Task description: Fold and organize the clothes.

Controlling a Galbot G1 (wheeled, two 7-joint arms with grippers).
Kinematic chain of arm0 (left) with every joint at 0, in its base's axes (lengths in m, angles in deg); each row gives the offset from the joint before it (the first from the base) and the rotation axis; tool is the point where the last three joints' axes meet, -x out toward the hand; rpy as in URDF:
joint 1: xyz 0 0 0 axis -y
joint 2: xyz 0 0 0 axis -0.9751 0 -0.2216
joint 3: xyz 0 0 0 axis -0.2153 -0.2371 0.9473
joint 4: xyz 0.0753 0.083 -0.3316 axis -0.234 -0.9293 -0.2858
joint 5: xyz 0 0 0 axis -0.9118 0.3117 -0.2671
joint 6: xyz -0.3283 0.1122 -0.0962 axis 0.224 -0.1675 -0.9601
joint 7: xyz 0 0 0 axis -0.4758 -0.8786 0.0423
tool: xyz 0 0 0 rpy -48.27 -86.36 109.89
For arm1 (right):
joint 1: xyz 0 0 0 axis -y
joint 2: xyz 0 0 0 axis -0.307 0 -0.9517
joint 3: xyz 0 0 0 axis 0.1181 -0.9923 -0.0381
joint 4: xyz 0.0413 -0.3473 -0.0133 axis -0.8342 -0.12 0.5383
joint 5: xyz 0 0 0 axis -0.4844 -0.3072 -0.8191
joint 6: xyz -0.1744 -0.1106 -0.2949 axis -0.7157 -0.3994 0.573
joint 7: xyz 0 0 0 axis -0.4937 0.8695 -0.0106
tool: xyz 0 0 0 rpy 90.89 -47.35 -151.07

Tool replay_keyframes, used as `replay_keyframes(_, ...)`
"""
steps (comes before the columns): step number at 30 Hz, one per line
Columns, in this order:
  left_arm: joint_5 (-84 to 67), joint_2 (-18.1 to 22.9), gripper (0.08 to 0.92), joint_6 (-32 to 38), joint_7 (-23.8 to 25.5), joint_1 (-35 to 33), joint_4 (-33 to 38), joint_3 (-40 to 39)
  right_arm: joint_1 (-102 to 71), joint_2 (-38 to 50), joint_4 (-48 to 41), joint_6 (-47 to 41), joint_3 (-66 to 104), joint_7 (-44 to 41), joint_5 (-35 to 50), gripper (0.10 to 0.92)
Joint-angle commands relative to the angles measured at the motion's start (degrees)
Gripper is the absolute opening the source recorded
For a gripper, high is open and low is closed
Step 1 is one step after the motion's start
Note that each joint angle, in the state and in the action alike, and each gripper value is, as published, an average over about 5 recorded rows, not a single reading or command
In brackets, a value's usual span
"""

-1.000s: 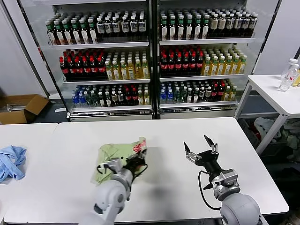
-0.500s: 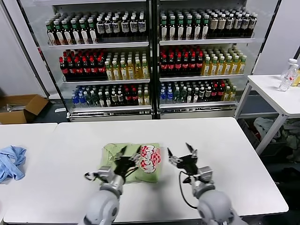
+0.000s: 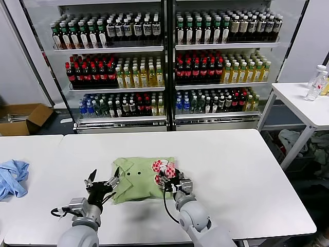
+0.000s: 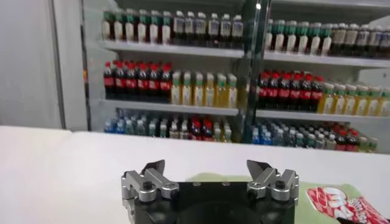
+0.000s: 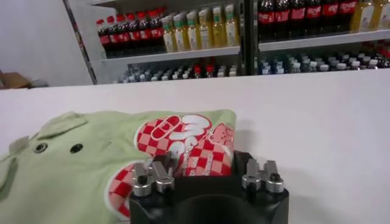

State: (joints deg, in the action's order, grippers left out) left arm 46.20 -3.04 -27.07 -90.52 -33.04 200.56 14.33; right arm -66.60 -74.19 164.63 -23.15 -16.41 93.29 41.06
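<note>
The light green shirt lies folded on the white table, collar and two dark buttons up, the red-and-white graphic at its right edge. My right gripper is at that right edge. In the right wrist view the graphic-printed fold fills the gap between its fingers, so the gripper is closing on the shirt. My left gripper sits just left of the shirt, open and empty. In the left wrist view the left gripper is wide apart, with the shirt beyond it.
A light blue garment lies on the neighbouring table at far left. Drink fridges stand behind the table. A cardboard box is on the floor at left. A side table with bottles stands at right.
The left gripper let go of the shirt and drew back to the left. The shirt now lies flat and folded. The right gripper moved left onto the shirt's right edge and is closing.
</note>
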Motion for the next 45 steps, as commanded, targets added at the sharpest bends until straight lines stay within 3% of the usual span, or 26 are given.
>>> replay_keyframes(1,-0.42,-1.34,0.823,0.95,-0.52,-2.66,1.98,3.34,2.65,0.12,-4.50,1.73,-2.55,1.20,-1.03,0.597)
replay_keyframes(15,1.77,-0.22,0.822,1.43,0.45,-4.08,2.58,1.88,-1.97,17.89,4.67,5.87,7.28,-6.55,-6.51,0.193)
replay_keyframes(19,2.50,0.37,0.823,1.56,0.93,-3.72,2.40,1.05,-1.57,18.15,4.53,9.92,7.97,-9.34,-8.61,0.140)
replay_keyframes(22,3.89,0.78,0.823,2.12,1.52,-3.63,2.75,0.25,-1.59,17.44,4.56,13.09,7.82,-7.90,-9.97,0.181)
replay_keyframes(27,5.47,1.21,0.823,3.96,2.86,-4.94,3.51,-0.48,-4.87,17.41,7.71,15.45,8.76,-5.97,-11.10,0.317)
replay_keyframes(39,3.83,1.45,0.823,5.30,5.64,-8.29,8.85,-0.86,-21.97,18.75,25.48,17.46,20.55,-5.21,-10.11,0.655)
replay_keyframes(45,4.03,2.16,0.822,5.16,6.72,-9.22,11.18,-0.77,-27.71,19.66,29.09,18.09,24.48,-6.46,-8.71,0.803)
